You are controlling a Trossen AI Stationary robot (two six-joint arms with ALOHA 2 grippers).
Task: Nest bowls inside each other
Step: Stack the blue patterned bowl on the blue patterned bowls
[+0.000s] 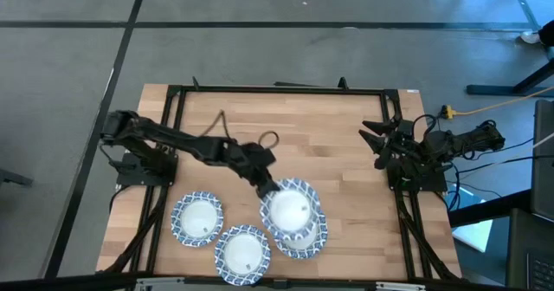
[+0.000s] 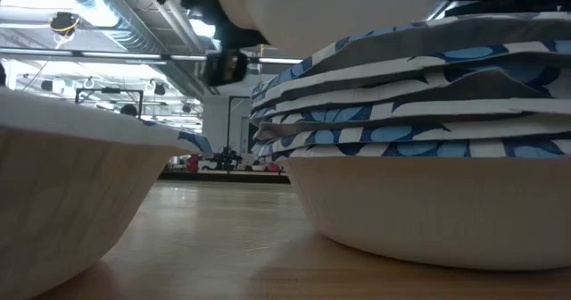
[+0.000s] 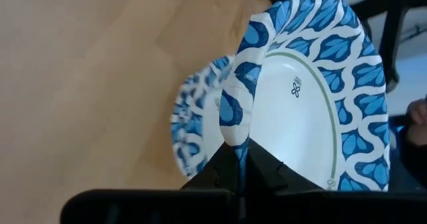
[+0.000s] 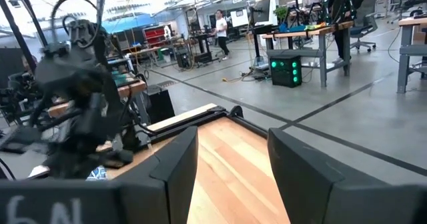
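High view: the left gripper (image 1: 266, 184) holds a white round paper bowl with a blue-and-white patterned rim (image 1: 290, 210) by its edge, directly over the stack of matching nested bowls (image 1: 303, 237) near the front edge of the pale wooden table (image 1: 338, 144). Two single matching bowls (image 1: 197, 218) (image 1: 242, 251) lie apart to the stack's left. The right gripper (image 1: 378, 142) waits at the table's right side.

Low view: the held bowl's (image 2: 330, 10) underside hangs just above the stack's (image 2: 419, 157) layered rims; contact probably not yet made, though the gap is hard to judge.

Left wrist view: fingers (image 3: 230, 171) pinched tight on the held bowl's rim (image 3: 233, 114). Advice: centre over the stack, level the bowl, lower until seated, then release.

Right wrist view: fingers (image 4: 303, 171) partly open, holding nothing.
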